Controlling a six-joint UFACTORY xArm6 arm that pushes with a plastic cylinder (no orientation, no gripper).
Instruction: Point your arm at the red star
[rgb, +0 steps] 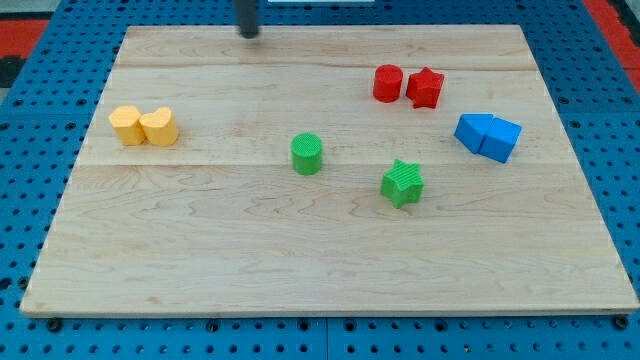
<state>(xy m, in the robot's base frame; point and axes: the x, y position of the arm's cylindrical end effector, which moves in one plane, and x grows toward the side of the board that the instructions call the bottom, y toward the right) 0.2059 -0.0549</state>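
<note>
My tip (247, 33) sits top-centre, well left of red star (426, 88).

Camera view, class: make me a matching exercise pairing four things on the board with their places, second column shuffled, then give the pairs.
1. my tip
2. red star
3. green cylinder
4. yellow blocks

A. near the view's left edge
B. just right of the red cylinder
C. top edge, far from every block
D. left of the green star

Pairs: 1-C, 2-B, 3-D, 4-A
</note>
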